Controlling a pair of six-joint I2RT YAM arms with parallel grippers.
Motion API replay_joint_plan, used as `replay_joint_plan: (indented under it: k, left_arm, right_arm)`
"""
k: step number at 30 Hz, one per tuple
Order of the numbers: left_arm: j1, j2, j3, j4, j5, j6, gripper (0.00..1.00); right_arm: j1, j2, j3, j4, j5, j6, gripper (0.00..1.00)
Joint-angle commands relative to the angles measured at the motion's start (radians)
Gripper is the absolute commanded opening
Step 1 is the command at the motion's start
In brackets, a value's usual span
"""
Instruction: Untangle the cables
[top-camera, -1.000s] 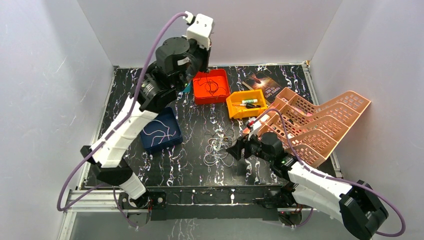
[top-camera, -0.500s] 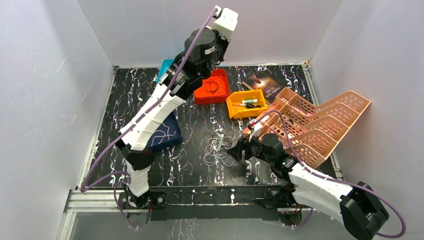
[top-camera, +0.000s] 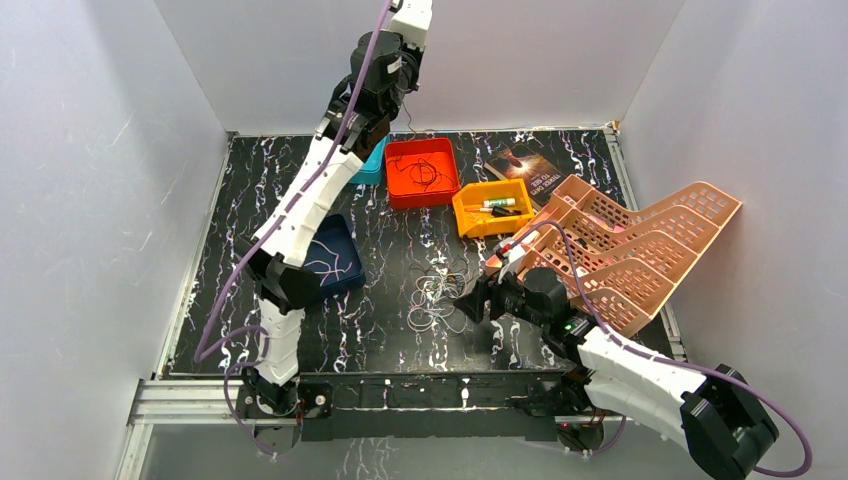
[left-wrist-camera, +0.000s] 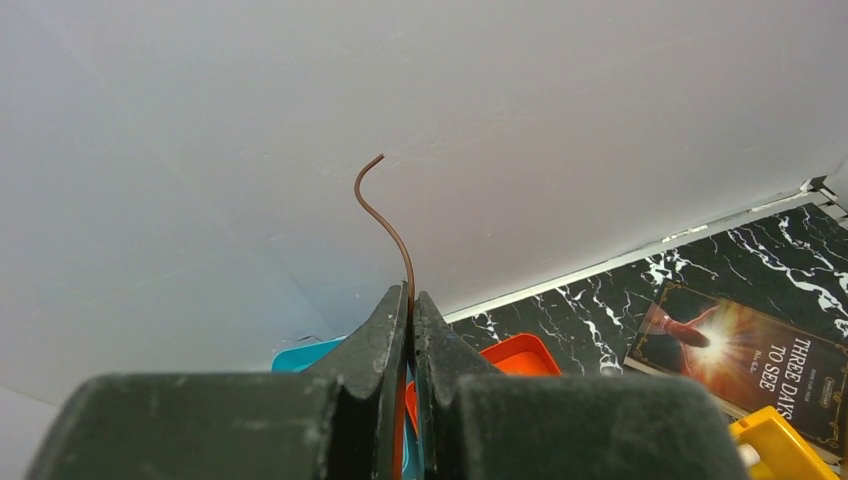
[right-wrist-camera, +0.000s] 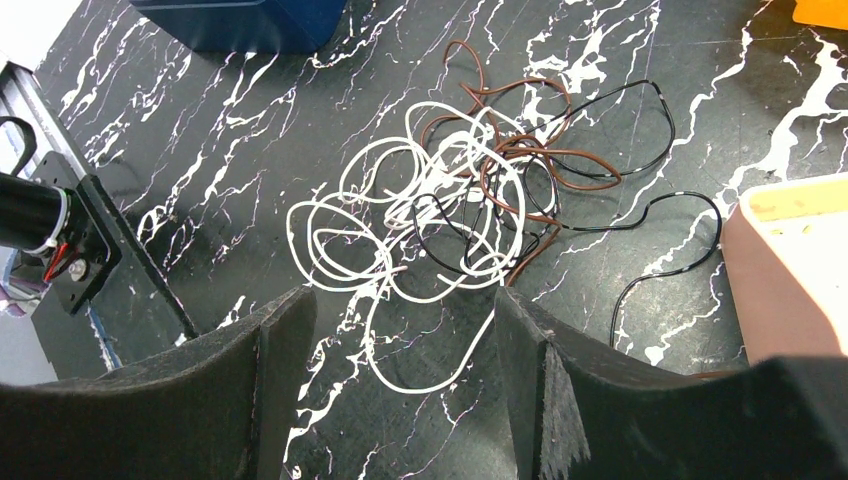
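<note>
The black marbled table (top-camera: 215, 200) fills the middle of the top view, with a pink rack (top-camera: 640, 250) at its right edge. Low at centre right, the right gripper (right-wrist-camera: 400, 330) has its jaws apart just beside the cables (top-camera: 438, 298), a white, black and brown tangle lying mid-table. At top centre, the raised left gripper (left-wrist-camera: 411, 300) is clamped on a thin brown wire (left-wrist-camera: 385, 215).

Title on the book (left-wrist-camera: 745, 362) read "THREE DAYS TO SEE", in pale capitals on the dark cover. The book lay flat just beside the yellow bin (left-wrist-camera: 790, 448). Smaller print near the title was too small to read.
</note>
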Motion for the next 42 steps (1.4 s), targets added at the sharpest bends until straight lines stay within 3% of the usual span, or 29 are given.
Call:
replay_joint_plan:
  k: [1, 19, 29, 42]
  left_arm:
    - [0.025, 0.014, 0.038, 0.077, 0.065, -0.011, 0.00]
    - [0.113, 0.164, -0.037, 0.120, 0.100, -0.036, 0.00]
    - [0.125, 0.196, -0.144, 0.083, 0.170, -0.111, 0.00]
    - [0.128, 0.350, -0.147, 0.022, 0.246, -0.176, 0.00]
  right_arm:
    - [0.004, 0.005, 0.002, 0.029, 0.003, 0.004, 0.74]
    - [0.004, 0.003, 0.022, -0.008, -0.004, 0.001, 0.74]
    - [0.004, 0.012, 0.016, 0.012, -0.005, 0.013, 0.74]
    - [0.004, 0.001, 0.012, -0.005, -0.009, 0.010, 0.74]
